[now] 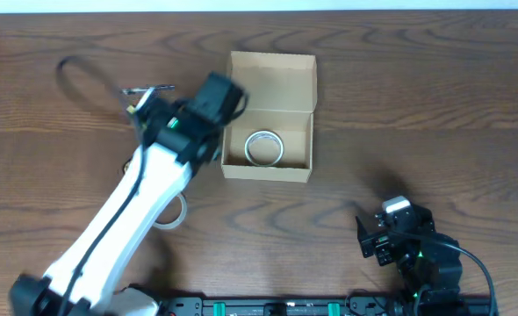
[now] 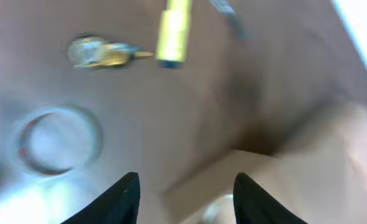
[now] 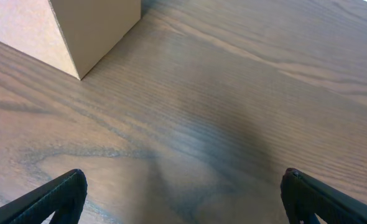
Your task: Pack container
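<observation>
The tan cardboard container [image 1: 270, 79] stands open at the table's middle with its flap lid raised at the back. One tape roll [image 1: 263, 147] lies inside it. My left gripper [image 1: 164, 118] hovers just left of the container; in the blurred left wrist view its jaws [image 2: 183, 199] are open and empty. That view shows the container's edge [image 2: 295, 174], a second tape roll [image 2: 59, 140] on the table and a yellow pen [image 2: 174, 31]. My right gripper [image 1: 384, 235] sits at the front right, open and empty [image 3: 183, 199], with the container's corner [image 3: 90, 31] ahead of it.
The second tape roll [image 1: 176, 212] lies partly under my left arm. A small correction tape dispenser lies left of the container, and it shows gold in the left wrist view [image 2: 99, 53]. A black cable loop [image 1: 79, 72] hangs from my left arm.
</observation>
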Tool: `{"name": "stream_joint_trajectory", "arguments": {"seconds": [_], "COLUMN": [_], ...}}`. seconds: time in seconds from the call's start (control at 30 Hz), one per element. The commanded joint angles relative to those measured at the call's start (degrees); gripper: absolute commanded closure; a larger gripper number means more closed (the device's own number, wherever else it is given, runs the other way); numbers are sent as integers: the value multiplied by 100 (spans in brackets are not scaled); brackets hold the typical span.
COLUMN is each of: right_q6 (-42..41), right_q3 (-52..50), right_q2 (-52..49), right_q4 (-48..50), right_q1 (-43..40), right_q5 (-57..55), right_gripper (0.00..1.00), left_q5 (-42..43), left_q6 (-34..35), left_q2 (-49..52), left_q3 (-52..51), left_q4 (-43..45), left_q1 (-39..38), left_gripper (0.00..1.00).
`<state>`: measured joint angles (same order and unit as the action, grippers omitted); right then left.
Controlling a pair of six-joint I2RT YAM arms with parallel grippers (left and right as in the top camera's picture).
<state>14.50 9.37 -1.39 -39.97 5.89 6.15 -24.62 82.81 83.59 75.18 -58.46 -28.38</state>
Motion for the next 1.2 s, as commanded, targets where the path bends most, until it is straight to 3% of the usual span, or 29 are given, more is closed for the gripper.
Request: {"name": "stream_joint_trajectory", "arguments": {"seconds": [0.0, 0.07, 0.1, 0.17, 0.27, 0.43, 0.77, 0.87, 1.03, 1.17], "right_q6": [-59, -59, -59, -59, -59, -59, -59, -59, -59, -59], "right_q3": [-15, -15, -15, -15, -15, -15, -15, -15, -15, -15], "right_q2": [37, 37, 37, 37, 37, 37, 37, 37, 37, 37], "right_q4": [-13, -11, -11, -11, -13, -13, -13, -13, -13, -11], "right_q1": [-46, -46, -46, -46, -46, -46, -46, -46, -46, -46], "right_q5": [-15, -15, -15, -15, -15, -15, -15, -15, -15, -15], "right_gripper": [1, 1, 1, 1, 1, 1, 1, 1, 1, 1], "left_q5": [-48, 271, 505, 914, 1123, 1108, 1082, 1154, 1580, 1947], "left_q6": [1515, 2430, 2817, 3403, 3657, 3657, 3657, 3657, 3648, 3589], "left_q2": [-468, -903, -1071, -1381, -1611, -1611, -1014, -743, -382, -229], "left_q3": [-1176, -2037, -2400, -3069, -3722, -4135, -4236, -4236, -4234, -4234], "left_q4": [11, 72, 111, 291, 680, 1130, 1499, 1773, 2020, 2024], "left_q1": [61, 61, 61, 68, 68, 68, 293, 382, 710, 981], "left_gripper": [48, 42, 30, 27, 24, 3, 4, 0, 23, 32]}}
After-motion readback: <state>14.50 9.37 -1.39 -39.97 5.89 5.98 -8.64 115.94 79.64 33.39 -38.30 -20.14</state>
